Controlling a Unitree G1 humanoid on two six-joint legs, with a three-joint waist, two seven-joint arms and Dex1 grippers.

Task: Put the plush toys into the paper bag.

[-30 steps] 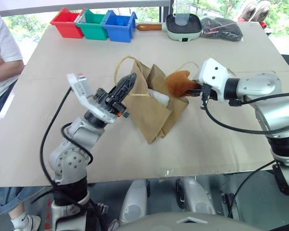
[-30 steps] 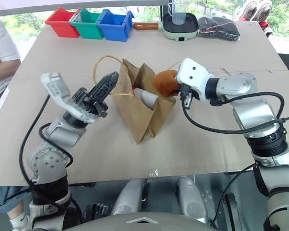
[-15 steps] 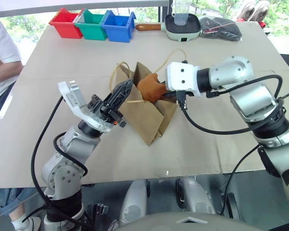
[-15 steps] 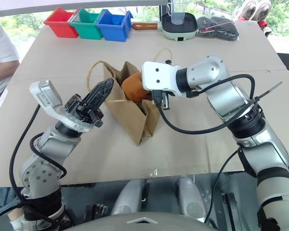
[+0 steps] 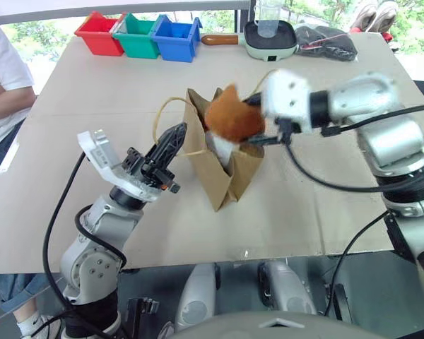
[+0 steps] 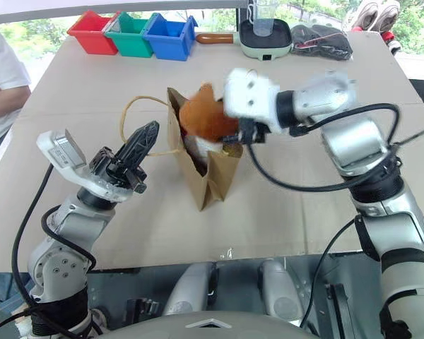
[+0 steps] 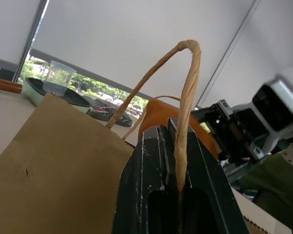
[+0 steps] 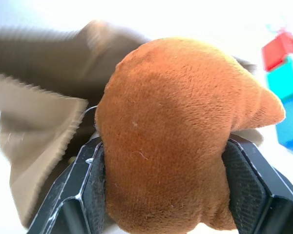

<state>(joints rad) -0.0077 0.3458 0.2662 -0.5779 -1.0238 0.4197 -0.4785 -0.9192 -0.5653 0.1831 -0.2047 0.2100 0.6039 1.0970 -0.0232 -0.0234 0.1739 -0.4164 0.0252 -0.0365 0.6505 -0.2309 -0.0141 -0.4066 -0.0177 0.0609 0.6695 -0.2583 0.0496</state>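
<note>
Right gripper [image 8: 161, 195] has its two black fingers [image 8: 75, 195] spread around the orange-brown plush toy [image 5: 232, 119], the toy filling the gap between them, right over the mouth of the paper bag [image 5: 213, 169]. Fingertips hidden behind the plush; the arm is blurred in the head views. Left gripper [image 5: 171, 138] is pinched tight on one twisted handle [image 7: 188, 97] at the bag's left side. White patch of something [image 5: 222, 147] shows inside the bag, mostly covered by the toy, can't tell what. Bag stands mid-table [image 5: 92, 106], leaning a bit.
</note>
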